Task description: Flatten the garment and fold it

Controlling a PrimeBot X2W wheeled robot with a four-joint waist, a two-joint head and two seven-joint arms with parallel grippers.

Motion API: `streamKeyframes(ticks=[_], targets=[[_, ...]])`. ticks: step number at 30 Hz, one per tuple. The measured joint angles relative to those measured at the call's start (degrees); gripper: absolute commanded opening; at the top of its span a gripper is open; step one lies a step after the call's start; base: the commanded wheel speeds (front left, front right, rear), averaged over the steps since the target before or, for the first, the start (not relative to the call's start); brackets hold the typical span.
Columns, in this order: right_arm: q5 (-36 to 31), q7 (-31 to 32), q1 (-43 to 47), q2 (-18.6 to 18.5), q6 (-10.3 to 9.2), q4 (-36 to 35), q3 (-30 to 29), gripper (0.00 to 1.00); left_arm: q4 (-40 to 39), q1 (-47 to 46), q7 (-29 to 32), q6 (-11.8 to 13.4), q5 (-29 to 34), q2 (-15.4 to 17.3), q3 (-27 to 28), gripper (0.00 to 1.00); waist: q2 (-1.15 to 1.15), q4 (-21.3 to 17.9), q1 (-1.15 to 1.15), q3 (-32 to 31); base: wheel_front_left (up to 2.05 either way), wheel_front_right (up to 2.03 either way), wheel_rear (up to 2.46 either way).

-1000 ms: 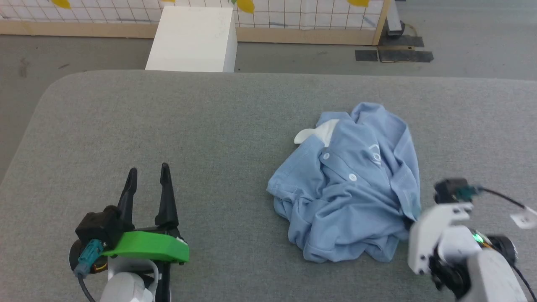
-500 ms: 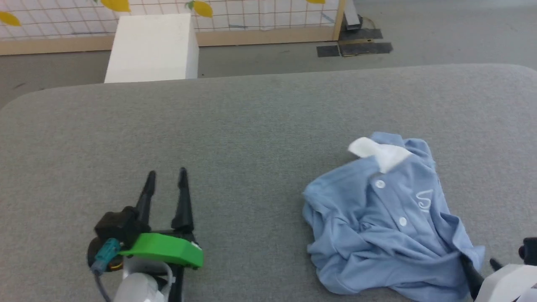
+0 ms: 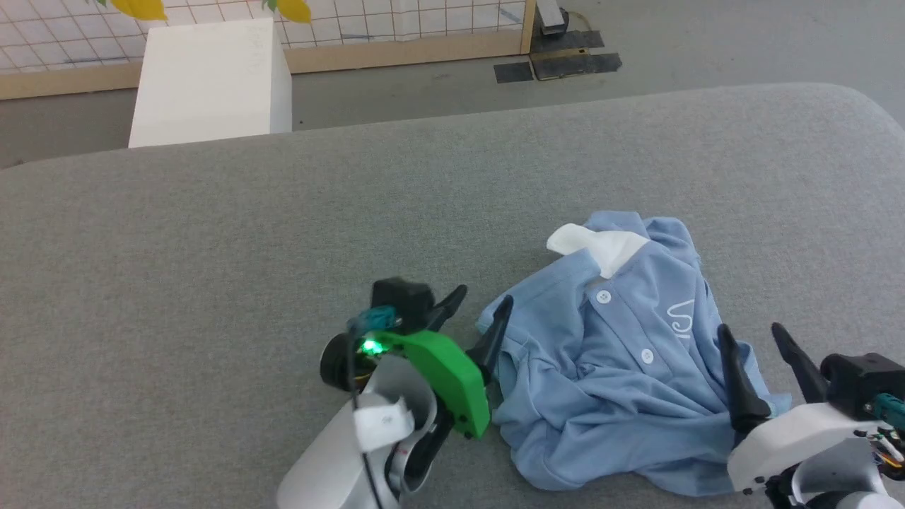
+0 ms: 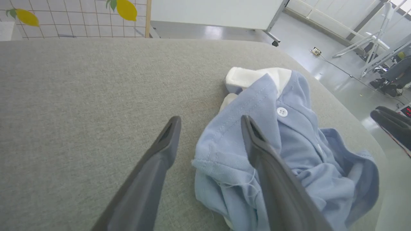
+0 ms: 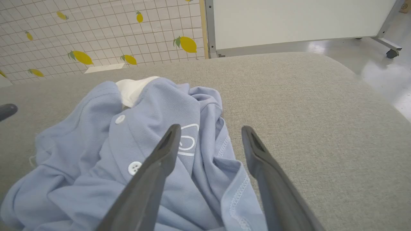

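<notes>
Two open tools flank a crumpled garment (image 3: 622, 375), and by the look of it none of the task is done yet. The light blue polo lies in a heap on the grey surface (image 3: 212, 247), right of the middle and toward the near edge. Its white collar (image 3: 601, 247) is turned to the far side, two white buttons (image 3: 603, 297) face up, and part of the white logo (image 3: 682, 314) shows to their right. Deep creases run through the body, the near hem is bunched and doubled on itself, and no sleeve can be picked out as spread, so flattening has not begun and no fold has been made. The left tool (image 3: 484, 297) is at the heap's left edge with its fingers apart. In the left wrist view one finger is over bare surface and the other over the cloth, with a stitched edge lying between them; whether either finger touches the cloth I cannot tell. The right tool (image 3: 749, 329) is at the near right of the heap, also spread wide and gripping nothing. Its wrist view shows one finger over the cloth beside the logo and the other over the stitched hem and the grey surface next to it. I judge this to be the left tool's reach for the heap's left edge, after the right tool has held the cloth and let go. What is left is nearly everything: take hold, lift or drag the shirt open, smooth it flat, then fold it. A white box (image 3: 205, 85) stands on the floor beyond the far left of the surface, well apart from the work.
</notes>
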Motion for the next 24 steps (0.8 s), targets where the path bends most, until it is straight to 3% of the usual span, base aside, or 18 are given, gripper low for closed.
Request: streamKeyframes(ticks=[3, 4, 7, 10, 12, 13, 18, 24], targets=[[0.0, -0.9, -0.5, 0.0, 0.0, 1.1, 1.5, 1.0, 3.7, -3.9, 5.4, 2.9, -0.8, 0.0, -2.9, 1.0, 0.0, -0.7, 0.0, 0.6, 0.0, 0.0, 0.0], [0.1, -0.9, -0.8, 0.0, 0.0, 1.8, 2.3, 1.0, 6.8, -6.2, 10.4, 5.1, -0.4, 0.0, -4.5, 1.0, 0.0, -1.4, 0.0, 0.9, 0.0, 0.0, 0.0], [0.3, -1.2, -1.5, 0.0, 0.0, 2.5, 3.1, 1.0, 8.6, -7.5, 15.2, 6.4, -1.1, 0.0, -5.6, 1.0, 0.0, -2.3, 0.0, 1.2, 0.0, 0.0, 0.0], [0.6, -1.5, -1.6, 0.0, 0.0, 2.9, 3.3, 1.0, 8.6, -7.9, 19.5, 5.7, -3.9, 0.0, -6.4, 0.98, 0.0, -3.0, 0.0, 1.6, 0.0, 0.0, 0.0], [0.8, -1.7, -1.6, 0.0, 0.0, 3.0, 3.2, 1.0, 7.7, -7.9, 21.0, 4.3, -5.5, 0.0, -7.1, 0.11, 0.0, -3.4, 0.0, 1.7, 0.0, 0.0, 0.0], [0.8, -1.9, -1.6, 0.0, 0.0, 3.0, 3.2, 1.0, 7.1, -7.9, 21.0, 3.9, -6.0, 0.0, -7.1, 0.0, 0.0, -3.5, 0.0, 1.8, 0.0, 0.0, 0.0], [0.8, -2.2, -1.7, 0.0, 0.0, 3.0, 2.4, 1.0, 3.1, -7.9, 14.2, 4.0, -5.5, 0.2, -5.9, 0.0, 0.0, -3.0, 0.0, 1.6, 0.0, 0.0, 0.0], [0.8, -2.2, -2.0, 0.0, 0.0, 2.9, 2.3, 1.0, -1.9, -7.8, -0.5, 7.5, -2.2, 2.6, -0.3, 0.0, 0.0, -0.9, 0.0, 1.2, 0.0, 0.0, 0.0]])
